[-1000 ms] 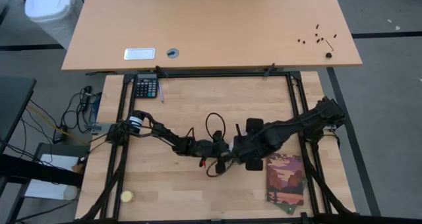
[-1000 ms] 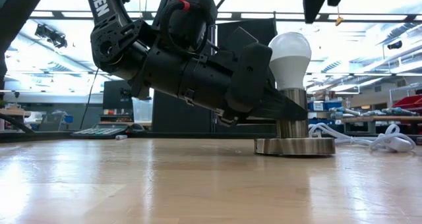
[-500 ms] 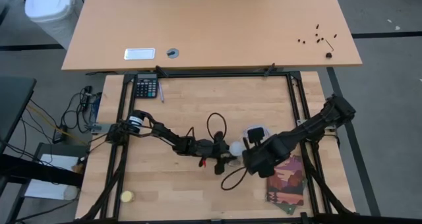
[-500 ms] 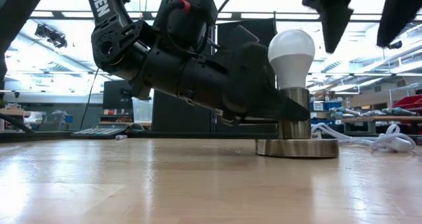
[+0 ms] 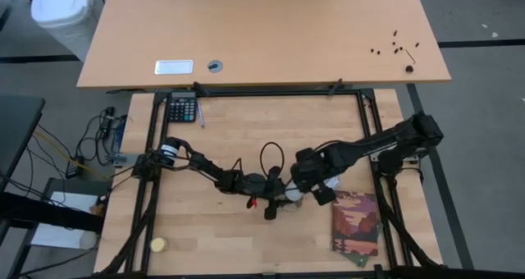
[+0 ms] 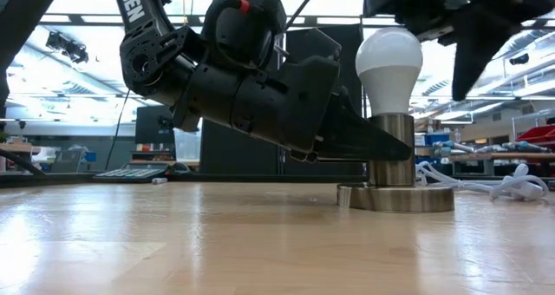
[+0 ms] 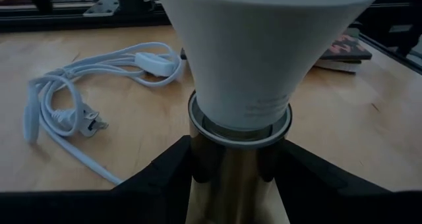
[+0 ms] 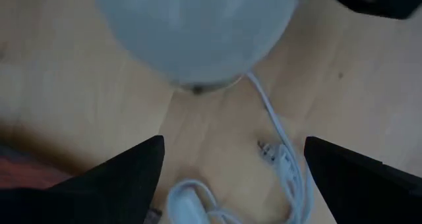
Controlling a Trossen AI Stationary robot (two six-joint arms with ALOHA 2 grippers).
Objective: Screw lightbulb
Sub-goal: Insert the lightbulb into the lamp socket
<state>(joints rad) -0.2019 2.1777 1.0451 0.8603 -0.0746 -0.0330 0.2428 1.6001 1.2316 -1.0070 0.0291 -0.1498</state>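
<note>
A lab workshop: long benches (image 6: 486, 154) with gear, ceiling strip lights (image 6: 78, 22), a calculator (image 5: 181, 109) by the rig

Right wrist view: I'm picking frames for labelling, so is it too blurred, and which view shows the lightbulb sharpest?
Right wrist view: the lightbulb is a soft, out-of-focus dome. Left wrist view: sharpest, its neck crisp in the metal socket. Low view: bright ceiling lights behind leave the left gripper nearly silhouetted.
</note>
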